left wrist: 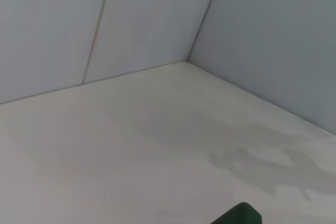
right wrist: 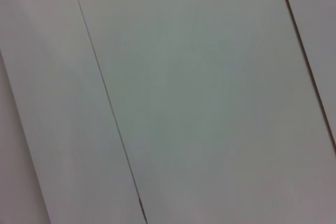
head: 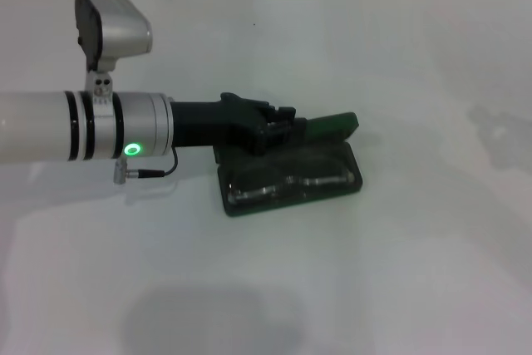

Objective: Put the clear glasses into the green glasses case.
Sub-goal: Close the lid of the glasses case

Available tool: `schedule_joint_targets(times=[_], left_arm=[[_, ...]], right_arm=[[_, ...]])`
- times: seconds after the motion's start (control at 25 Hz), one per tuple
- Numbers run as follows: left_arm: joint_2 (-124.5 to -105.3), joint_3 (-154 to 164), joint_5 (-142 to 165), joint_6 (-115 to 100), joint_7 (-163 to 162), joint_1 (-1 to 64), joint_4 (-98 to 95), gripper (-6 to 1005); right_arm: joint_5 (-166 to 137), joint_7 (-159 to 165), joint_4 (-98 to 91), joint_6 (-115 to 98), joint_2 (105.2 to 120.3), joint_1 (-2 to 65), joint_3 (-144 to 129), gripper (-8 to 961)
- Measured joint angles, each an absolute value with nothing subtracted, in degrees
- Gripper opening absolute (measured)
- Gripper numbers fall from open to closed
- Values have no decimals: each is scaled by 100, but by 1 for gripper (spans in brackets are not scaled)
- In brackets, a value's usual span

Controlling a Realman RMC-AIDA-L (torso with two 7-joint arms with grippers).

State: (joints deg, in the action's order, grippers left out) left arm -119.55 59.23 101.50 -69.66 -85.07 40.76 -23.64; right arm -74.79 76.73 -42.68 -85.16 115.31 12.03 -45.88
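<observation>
White table under white panelled walls. Green case just past centre, base lying open, lid raised at its far edge, toward 12 o'clock. Clear glasses lying inside the base, lenses across its length. Left arm reaching in from 9 o'clock, silver cuff with a green light, black left gripper at the lid's near-left end, touching or just over it; fingers spread or pinched: cannot tell. On the left wrist view, only a green corner of the lid against table and walls. Right gripper out of sight; right wrist view filled with wall panels only.
</observation>
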Motion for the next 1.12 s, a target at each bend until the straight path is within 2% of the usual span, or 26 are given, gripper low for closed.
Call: schedule_joint_targets(times=[1.12], left_arm=[[-12015,6067,10094,-7485,-7619,3684,-2204,296]], right_arm=[[-7461,7673,-4224,-8525,11533,1255,-4560,86]])
